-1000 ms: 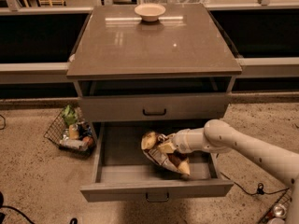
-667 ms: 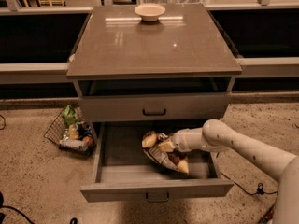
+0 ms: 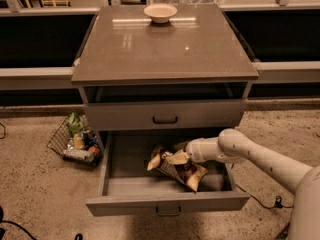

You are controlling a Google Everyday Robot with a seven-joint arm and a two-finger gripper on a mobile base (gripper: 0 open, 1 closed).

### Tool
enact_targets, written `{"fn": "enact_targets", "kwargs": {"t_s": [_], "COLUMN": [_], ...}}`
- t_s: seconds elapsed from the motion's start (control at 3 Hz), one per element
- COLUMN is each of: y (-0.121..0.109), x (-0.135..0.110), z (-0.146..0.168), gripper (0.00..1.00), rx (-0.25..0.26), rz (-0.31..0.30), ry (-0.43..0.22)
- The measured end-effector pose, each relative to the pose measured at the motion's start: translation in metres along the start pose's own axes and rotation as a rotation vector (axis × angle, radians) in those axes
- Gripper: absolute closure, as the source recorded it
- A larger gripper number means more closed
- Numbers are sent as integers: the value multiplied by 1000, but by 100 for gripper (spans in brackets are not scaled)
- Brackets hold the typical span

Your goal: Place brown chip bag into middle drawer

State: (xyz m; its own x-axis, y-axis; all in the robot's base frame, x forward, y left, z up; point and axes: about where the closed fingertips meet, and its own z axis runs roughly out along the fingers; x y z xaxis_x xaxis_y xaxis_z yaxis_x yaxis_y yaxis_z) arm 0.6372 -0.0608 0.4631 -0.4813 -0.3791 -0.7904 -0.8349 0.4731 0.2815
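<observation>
**Brown chip bag** [image 3: 176,168]: sits slightly lower in the middle drawer [image 3: 120,160] than a second ago. Its pale left end has dropped down and leftward. It lies below the front edge of the counter [image 3: 165,54], just right of that edge's middle.

**Gripper** [image 3: 186,153]: at the bag's upper right side, below the counter's front edge and toward its front right corner. It has shifted only a touch since the earlier views.

**Robot body** [image 3: 306,209]: more of its pale shell has come into view, out past the counter's front right corner.
</observation>
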Motion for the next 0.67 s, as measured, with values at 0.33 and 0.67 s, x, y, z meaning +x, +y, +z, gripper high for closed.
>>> {"fn": "enact_targets", "kwargs": {"t_s": [0.33, 0.67], "y": [6, 35], "x": [1, -4], "z": [-12, -65], "gripper": [0, 0], "rx": [-9, 22], "rz": [8, 4], "ry": [-42, -111]}}
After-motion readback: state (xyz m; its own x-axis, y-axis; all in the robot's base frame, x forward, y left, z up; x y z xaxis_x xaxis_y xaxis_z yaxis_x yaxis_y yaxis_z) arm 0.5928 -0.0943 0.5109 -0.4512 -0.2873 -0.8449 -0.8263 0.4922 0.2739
